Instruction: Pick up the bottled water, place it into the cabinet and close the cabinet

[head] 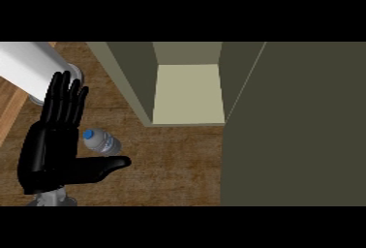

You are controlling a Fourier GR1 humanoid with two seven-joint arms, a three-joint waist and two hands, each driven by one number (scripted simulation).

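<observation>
A clear water bottle [100,141] with a blue cap stands on the brown counter at the left of the head view. My left hand [52,140] is open just left of it, fingers straight and pointing away, thumb stretched out under the bottle's near side. No finger curls round the bottle. The cabinet [187,95] stands open behind and to the right, its pale inner floor showing. Its door [293,126] swings out toward me along the right side. My right hand does not show.
A white cylinder [32,65] lies at the upper left, partly behind my fingers. Bare brown counter [172,164] lies between the bottle and the cabinet door.
</observation>
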